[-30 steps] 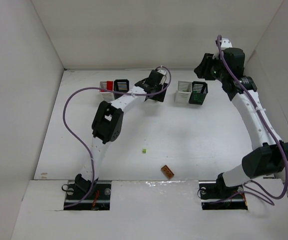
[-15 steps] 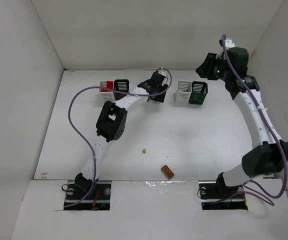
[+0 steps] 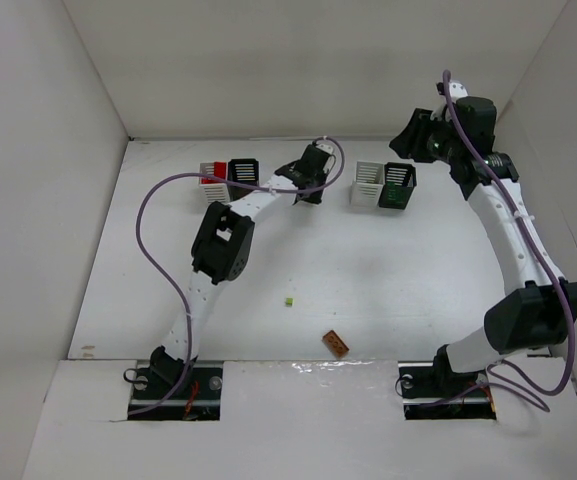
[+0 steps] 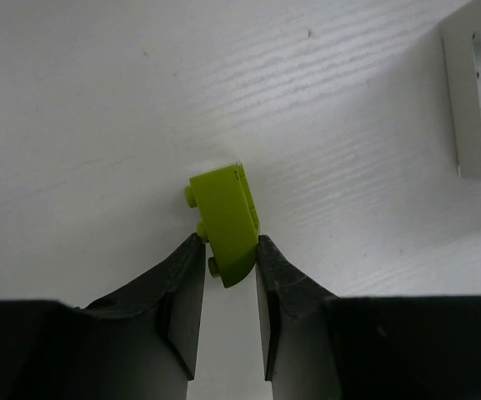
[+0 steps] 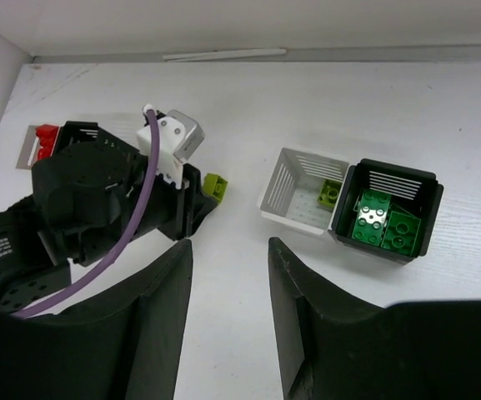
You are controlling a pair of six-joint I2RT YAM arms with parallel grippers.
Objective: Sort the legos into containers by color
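Yellow-green brick (image 4: 223, 223), pinched tilted by only its lower end in the narrow jaws of the left gripper (image 4: 226, 267), could twist free short of the white bin (image 4: 461, 125) at its 2 o'clock, I judge, while the right gripper (image 5: 227, 247) hangs wide and empty.

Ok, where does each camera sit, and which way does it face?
Top external: above and behind the bases, looking down on the table; left arm and right arm whole.
Left wrist: faces the table past the left hand, shut on a yellow-green lego.
Right wrist: high, looking down past the open right hand at the white bin and black bin.
Shared: both wrist views show that lego.
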